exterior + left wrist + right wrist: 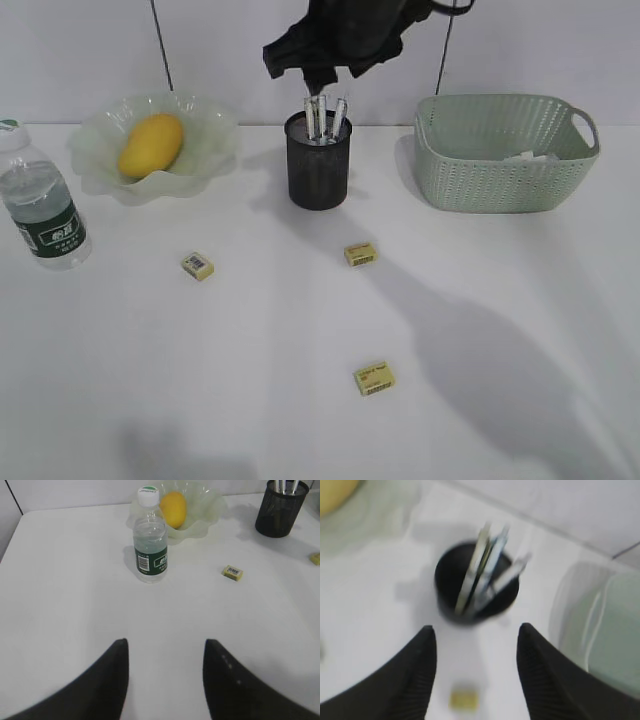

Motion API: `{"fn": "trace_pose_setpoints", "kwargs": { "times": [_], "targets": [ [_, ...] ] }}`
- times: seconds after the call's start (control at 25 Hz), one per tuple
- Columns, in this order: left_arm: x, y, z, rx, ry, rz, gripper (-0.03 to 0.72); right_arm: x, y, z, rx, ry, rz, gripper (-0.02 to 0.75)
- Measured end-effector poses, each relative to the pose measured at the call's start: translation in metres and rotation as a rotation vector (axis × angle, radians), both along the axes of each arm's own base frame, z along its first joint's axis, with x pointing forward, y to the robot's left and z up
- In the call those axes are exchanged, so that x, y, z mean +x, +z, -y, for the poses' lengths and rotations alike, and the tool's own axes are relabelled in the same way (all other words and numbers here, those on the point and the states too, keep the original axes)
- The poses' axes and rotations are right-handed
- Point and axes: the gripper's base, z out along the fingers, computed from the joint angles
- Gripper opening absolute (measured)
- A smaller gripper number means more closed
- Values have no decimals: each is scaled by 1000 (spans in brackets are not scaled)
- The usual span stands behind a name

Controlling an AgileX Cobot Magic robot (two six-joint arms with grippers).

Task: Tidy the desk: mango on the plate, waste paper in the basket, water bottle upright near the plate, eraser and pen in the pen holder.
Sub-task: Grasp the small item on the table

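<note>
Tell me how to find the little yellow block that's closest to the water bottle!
Start at the water bottle standing at the desk's left edge, beside the green wavy plate holding the mango. Look to the bottle's right: the eraser lies there alone on the white top. The other two yellow blocks lie further right, beyond the black pen holder.

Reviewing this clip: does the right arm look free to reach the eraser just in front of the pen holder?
Probably yes. The right gripper hangs open and empty above the pen holder, and the eraser lies alone on bare desk, nothing beside it.
</note>
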Motion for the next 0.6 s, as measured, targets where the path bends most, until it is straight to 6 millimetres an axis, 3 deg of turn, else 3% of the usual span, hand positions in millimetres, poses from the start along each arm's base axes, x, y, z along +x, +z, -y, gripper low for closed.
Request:
{"fn": "trace_pose_setpoints", "kwargs": {
  "times": [0.28, 0.6],
  "targets": [
    [0, 0, 0, 0, 0, 0, 372, -35, 30, 24, -182, 140, -185, 420],
    [0, 0, 0, 0, 0, 0, 372, -62, 65, 32, -102, 224, -209, 420]
  ]
}}
